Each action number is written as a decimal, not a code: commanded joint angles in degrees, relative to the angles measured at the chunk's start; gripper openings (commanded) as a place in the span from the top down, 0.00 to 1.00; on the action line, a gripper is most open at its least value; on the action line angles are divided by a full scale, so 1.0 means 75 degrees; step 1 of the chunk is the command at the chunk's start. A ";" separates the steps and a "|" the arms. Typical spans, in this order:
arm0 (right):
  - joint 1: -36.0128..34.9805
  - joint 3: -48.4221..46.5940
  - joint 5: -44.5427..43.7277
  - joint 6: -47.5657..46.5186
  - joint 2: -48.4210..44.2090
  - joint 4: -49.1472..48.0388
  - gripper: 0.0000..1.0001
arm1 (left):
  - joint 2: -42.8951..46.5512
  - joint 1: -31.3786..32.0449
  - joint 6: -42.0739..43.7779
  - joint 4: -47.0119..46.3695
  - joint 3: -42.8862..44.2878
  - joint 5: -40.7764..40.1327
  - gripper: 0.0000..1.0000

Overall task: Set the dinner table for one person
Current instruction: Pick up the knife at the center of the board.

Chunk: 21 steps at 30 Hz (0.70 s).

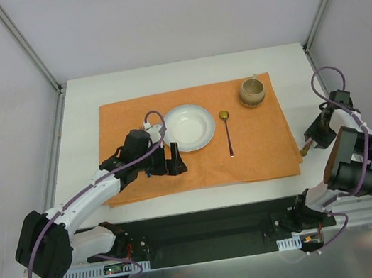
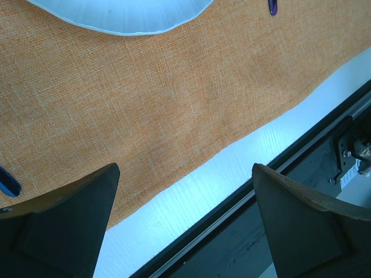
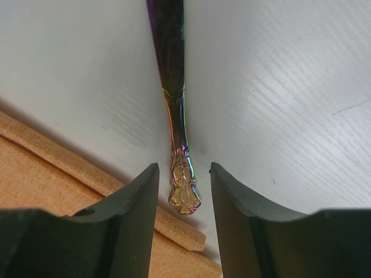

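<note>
A: Stage of the setting, taken from the largest item down?

B: White counter (image 1: 78, 100) filling the frame between metal rails, with an orange mat (image 1: 260, 151) square at its middle. On the mat: plate (image 1: 188, 128) near the centre, cup (image 1: 252, 91) at the far right corner, spoon (image 1: 228, 135) just right of the plate, bowl end away from the arms. Judged well advanced. Apparently left to do: one more piece of cutlery (image 3: 174, 110), lying on the bare counter by the mat's right edge, handle end at the near right corner. Blade partly in view, so a knife.

A: And the hands?

B: Empty left hand (image 2: 185, 169) spread wide above the mat's near edge, just left of the plate. Part-spread right hand (image 3: 183, 169) straddling that handle end, a gap on each side, nothing pinched.

A: Materials and shapes?

B: Counter: smooth, flat, faintly grained. Mat: coarse woven cloth, rectangular, hemmed. Plate: glossy white, round, shallow-dished. Cup: squat, glazed brown-green. Spoon: slim, gold-toned bowl on a dark stem. Loose handle: embossed, ornate, iridescent metal.
</note>
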State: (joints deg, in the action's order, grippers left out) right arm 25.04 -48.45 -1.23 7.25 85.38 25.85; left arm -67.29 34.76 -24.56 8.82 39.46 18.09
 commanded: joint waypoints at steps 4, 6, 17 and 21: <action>0.0282 -0.0443 -0.0140 -0.0099 0.0416 -0.0094 0.56 | -0.0169 -0.0076 -0.0042 -0.0156 0.0199 0.0354 0.01; 0.0306 -0.0478 -0.0128 -0.0111 0.0580 -0.0106 0.56 | -0.0157 -0.0088 -0.0042 -0.0156 0.0164 0.0331 0.00; 0.0318 -0.0419 -0.0198 -0.0204 0.1049 -0.0341 0.56 | -0.0122 -0.0182 -0.0019 -0.0168 0.0129 0.0249 0.01; 0.0330 -0.0455 -0.0210 -0.0216 0.1119 -0.0364 0.56 | -0.0017 -0.0217 -0.0030 -0.0168 0.0059 0.0202 0.01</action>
State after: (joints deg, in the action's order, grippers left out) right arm 26.98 -51.44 -1.67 6.52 91.37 25.82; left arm -68.29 34.00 -24.58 8.78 39.48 19.35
